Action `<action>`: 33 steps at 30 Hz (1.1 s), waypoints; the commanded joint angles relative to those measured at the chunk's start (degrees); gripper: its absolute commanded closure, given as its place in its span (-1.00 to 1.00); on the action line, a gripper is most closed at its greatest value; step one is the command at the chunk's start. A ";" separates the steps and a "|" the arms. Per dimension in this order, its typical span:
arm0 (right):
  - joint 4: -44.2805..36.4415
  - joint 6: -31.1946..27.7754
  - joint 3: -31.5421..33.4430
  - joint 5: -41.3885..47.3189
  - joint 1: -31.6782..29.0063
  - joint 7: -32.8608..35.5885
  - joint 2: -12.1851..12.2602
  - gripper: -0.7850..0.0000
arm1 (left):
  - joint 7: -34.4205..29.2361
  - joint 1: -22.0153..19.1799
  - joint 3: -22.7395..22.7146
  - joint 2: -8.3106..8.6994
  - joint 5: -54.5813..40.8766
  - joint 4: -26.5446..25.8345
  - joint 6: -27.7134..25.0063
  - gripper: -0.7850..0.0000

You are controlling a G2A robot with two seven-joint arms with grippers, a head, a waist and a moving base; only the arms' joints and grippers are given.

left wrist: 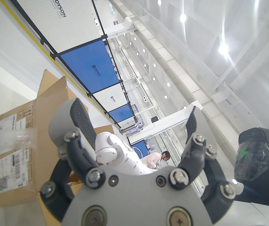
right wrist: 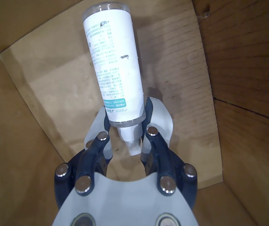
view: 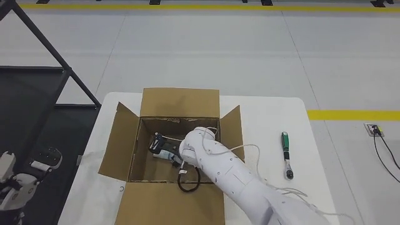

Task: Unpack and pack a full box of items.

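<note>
An open cardboard box (view: 181, 103) stands on the white table (view: 275, 112). My right arm goes down into it, and my right gripper (right wrist: 127, 111) is shut on a white bottle (right wrist: 111, 55) at its neck end, just above the cap. The bottle's clear base points away from the gripper toward the box floor (right wrist: 61, 83). From above, the right gripper (view: 160, 147) sits in the box's left half. My left gripper (left wrist: 135, 109) is open and holds nothing. It points up toward the ceiling beside the box's labelled outer wall (left wrist: 12, 142).
A green-handled tool (view: 285, 153) lies on the table to the right of the box. All the box flaps are folded outward. A black frame (view: 59, 84) stands off the table's left side.
</note>
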 commanded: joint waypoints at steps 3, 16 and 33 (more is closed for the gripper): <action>-9.94 4.66 2.07 -2.86 -3.67 1.48 3.71 1.00 | -0.03 0.63 0.06 -0.18 0.21 -0.48 -0.41 -1.00; -64.47 8.41 22.53 -22.56 -32.14 21.45 20.31 1.00 | -0.15 2.11 0.45 -0.72 0.75 -1.35 -1.59 -1.00; -81.51 9.47 31.81 -29.22 -47.91 4.89 23.54 1.00 | -0.92 2.30 0.34 -1.20 0.01 -0.72 -2.21 -1.00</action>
